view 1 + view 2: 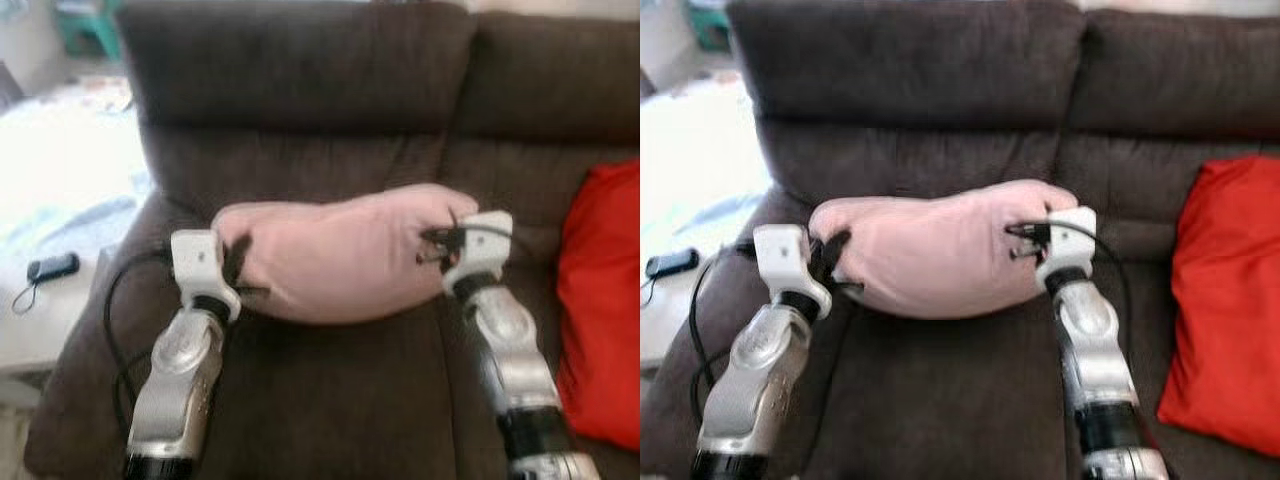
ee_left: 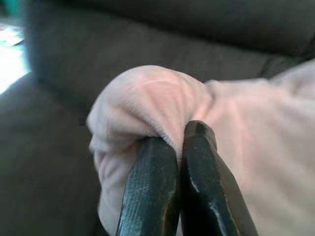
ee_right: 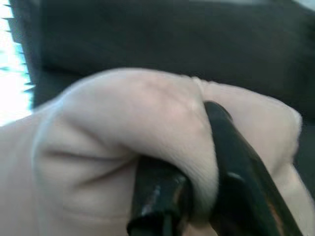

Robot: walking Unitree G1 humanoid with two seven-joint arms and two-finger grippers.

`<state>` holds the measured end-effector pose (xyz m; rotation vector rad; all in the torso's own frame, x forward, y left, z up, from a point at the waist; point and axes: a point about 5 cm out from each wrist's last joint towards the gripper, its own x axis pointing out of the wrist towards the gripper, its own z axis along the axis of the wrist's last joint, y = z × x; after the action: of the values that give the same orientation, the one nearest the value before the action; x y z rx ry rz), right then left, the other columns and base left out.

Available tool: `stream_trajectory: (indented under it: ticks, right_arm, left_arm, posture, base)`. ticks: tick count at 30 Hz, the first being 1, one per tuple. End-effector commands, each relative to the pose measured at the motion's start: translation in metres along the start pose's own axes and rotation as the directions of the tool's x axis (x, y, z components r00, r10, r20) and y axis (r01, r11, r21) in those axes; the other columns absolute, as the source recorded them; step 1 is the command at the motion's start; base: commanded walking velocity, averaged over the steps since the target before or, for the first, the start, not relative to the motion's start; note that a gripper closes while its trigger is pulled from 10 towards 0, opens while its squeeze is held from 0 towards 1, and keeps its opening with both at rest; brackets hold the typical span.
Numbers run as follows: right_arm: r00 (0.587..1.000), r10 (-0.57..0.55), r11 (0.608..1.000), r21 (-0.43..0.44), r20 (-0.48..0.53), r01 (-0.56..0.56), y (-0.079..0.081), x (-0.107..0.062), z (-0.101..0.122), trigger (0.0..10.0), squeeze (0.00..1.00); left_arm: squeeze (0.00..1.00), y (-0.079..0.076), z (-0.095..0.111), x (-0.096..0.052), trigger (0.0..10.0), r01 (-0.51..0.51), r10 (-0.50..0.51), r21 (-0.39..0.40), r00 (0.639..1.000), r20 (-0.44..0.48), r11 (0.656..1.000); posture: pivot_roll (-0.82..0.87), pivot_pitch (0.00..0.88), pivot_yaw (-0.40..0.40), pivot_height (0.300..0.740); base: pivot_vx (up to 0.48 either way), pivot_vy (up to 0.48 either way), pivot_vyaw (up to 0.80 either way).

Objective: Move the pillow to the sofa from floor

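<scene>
A pale pink pillow point(image 1: 335, 255) hangs lengthwise just above the seat of the dark brown sofa point(image 1: 300, 90), in front of its backrest. My left gripper point(image 1: 238, 262) is shut on the pillow's left end, its two black fingers point(image 2: 197, 187) pressed together with a fold of pink fabric point(image 2: 147, 103) bunched over their tips. My right gripper point(image 1: 438, 245) is shut on the right end, with cloth point(image 3: 147, 128) squeezed between its fingers point(image 3: 241, 167).
A red cushion point(image 1: 600, 300) leans on the sofa's right side. Left of the sofa stands a pale low table point(image 1: 60, 180) with a small black device point(image 1: 52, 267) on it. A black cable point(image 1: 112, 320) loops beside my left arm.
</scene>
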<state>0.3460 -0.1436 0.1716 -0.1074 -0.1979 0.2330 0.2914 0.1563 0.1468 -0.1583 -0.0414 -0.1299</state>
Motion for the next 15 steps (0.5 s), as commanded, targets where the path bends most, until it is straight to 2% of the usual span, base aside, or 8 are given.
stream_trajectory:
  ticks: [1,6,9,10,13,15]
  right_arm:
    - [0.997,0.077,0.997,-0.011,0.009,-0.077,0.015,0.005,0.003,10.0,0.0]
    - [0.991,0.134,0.989,-0.057,0.009,-0.133,0.018,0.022,0.012,10.0,0.0]
    - [0.986,0.165,0.983,-0.086,-0.003,-0.164,0.02,0.03,0.015,10.0,0.0]
    - [0.98,0.195,0.973,-0.117,-0.041,-0.199,0.023,0.037,0.014,10.0,0.0]
    - [0.954,0.285,0.941,-0.165,-0.088,-0.297,0.033,0.044,0.014,10.0,0.0]
    - [0.946,0.311,0.927,-0.187,-0.094,-0.324,0.037,0.048,0.016,10.0,0.0]
  left_arm:
    - [0.0,-0.002,0.022,0.001,10.0,0.052,-0.052,0.001,0.995,0.083,0.999]
    - [0.0,0.001,0.027,-0.002,10.0,0.116,-0.119,0.054,0.992,0.053,0.992]
    - [0.0,-0.001,0.028,-0.003,10.0,0.149,-0.15,0.042,0.988,0.034,0.988]
    - [0.0,-0.004,0.026,-0.005,10.0,0.19,-0.191,0.036,0.982,0.008,0.981]
    - [0.0,-0.012,0.022,-0.01,10.0,0.273,-0.272,0.03,0.962,-0.029,0.962]
    - [0.0,-0.016,0.021,-0.012,10.0,0.309,-0.308,0.01,0.95,-0.038,0.951]
  posture:
    - [0.05,0.039,-0.009,0.74]
    - [0.06,0.042,-0.016,0.74]
    - [0.06,0.043,-0.019,0.74]
    - [0.06,0.043,-0.022,0.74]
    - [0.07,0.044,-0.028,0.74]
    - [0.07,0.044,-0.03,0.74]
  base:
    - [0.0,0.0,0.0]
    - [0.0,0.0,0.0]
    - [0.0,0.0,0.0]
    - [0.0,0.0,0.0]
    - [0.0,0.0,0.0]
    - [0.0,0.0,0.0]
